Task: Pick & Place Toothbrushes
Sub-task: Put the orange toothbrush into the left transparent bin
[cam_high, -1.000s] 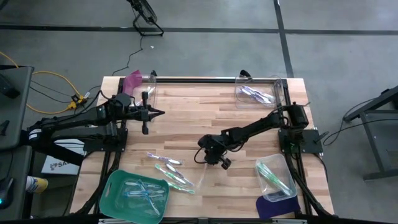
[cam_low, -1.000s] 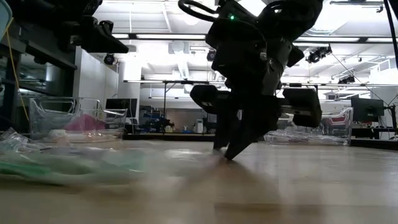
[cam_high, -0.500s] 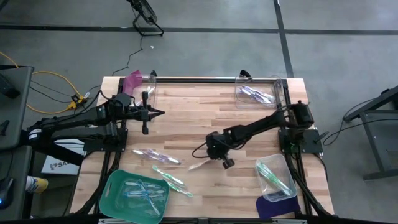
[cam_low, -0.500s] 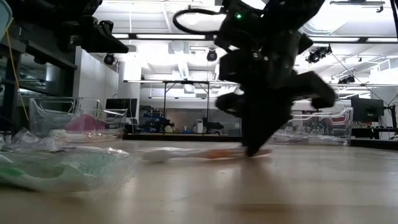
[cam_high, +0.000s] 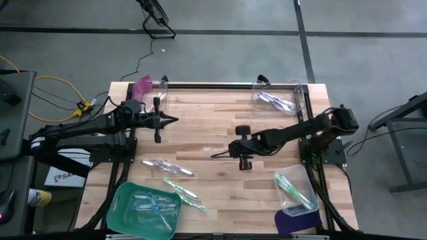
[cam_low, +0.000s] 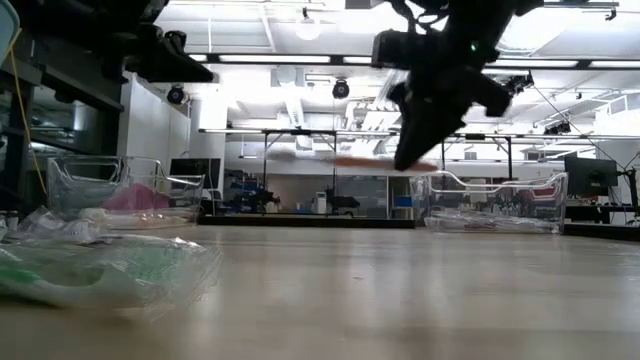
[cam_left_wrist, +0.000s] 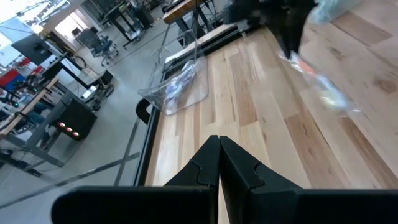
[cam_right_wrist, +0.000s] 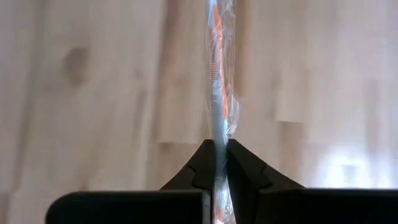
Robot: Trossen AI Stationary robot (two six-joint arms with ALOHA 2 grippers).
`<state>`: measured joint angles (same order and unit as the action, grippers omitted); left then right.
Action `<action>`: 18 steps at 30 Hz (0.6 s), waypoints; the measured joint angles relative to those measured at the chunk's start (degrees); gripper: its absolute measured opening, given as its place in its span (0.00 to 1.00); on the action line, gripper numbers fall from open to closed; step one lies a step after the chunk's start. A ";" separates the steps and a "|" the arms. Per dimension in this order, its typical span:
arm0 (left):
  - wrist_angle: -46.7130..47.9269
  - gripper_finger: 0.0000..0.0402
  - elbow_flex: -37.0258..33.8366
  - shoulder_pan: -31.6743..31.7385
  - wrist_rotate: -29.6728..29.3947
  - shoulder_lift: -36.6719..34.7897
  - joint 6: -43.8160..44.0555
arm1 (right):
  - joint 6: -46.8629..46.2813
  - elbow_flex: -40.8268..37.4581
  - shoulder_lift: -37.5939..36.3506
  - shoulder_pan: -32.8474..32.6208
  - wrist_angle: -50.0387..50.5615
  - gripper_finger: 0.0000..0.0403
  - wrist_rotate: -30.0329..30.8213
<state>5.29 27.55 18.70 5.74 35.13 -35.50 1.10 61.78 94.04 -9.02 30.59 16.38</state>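
Green tray [cam_high: 125,207] at the desk's [cam_high: 220,113] front-left corner holds toothbrushes [cam_high: 152,203]; right hand [cam_high: 223,152] mid-desk pinches a wrapped orange toothbrush [cam_right_wrist: 217,93] aloft; left hand [cam_high: 172,121] closed near the left edge.

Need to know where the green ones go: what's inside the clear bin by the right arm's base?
The clear bin holds several green-handled toothbrushes lying loosely together. An exact count is not possible, since they overlap and anything beneath them is hidden.
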 joint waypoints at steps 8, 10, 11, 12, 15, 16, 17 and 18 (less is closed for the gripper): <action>-6.67 0.01 0.00 0.01 -0.09 6.59 -0.24 | -5.30 0.02 -3.10 1.49 -0.45 0.03 15.07; -8.61 0.01 0.00 0.00 -0.09 8.67 -0.62 | -6.58 0.02 -3.12 2.31 -0.40 0.03 18.03; -9.32 0.01 0.01 0.00 -0.11 9.57 -0.88 | -7.19 0.02 -3.13 2.73 -0.42 0.03 19.08; -9.48 0.01 0.00 0.02 -0.11 10.32 -1.43 | -7.83 0.00 -3.14 3.18 -0.46 0.03 19.79; -12.06 0.01 0.00 0.02 -0.11 12.94 -2.02 | -9.92 -1.96 -3.26 4.68 -3.53 0.03 21.20; -12.41 0.01 0.00 0.00 -0.11 13.63 -2.11 | -10.67 -2.89 -3.26 5.36 -4.21 0.03 21.29; -12.98 0.01 0.00 0.02 -0.13 14.24 -2.21 | -11.44 -4.00 -3.26 5.98 -4.95 0.03 21.29; -13.83 0.01 0.00 0.02 -0.15 14.78 -2.22 | -11.90 -5.26 -3.26 6.60 -6.13 0.03 21.27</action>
<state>-8.54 27.55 18.72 5.59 49.90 -37.71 -10.80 56.52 90.78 -2.42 24.46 37.65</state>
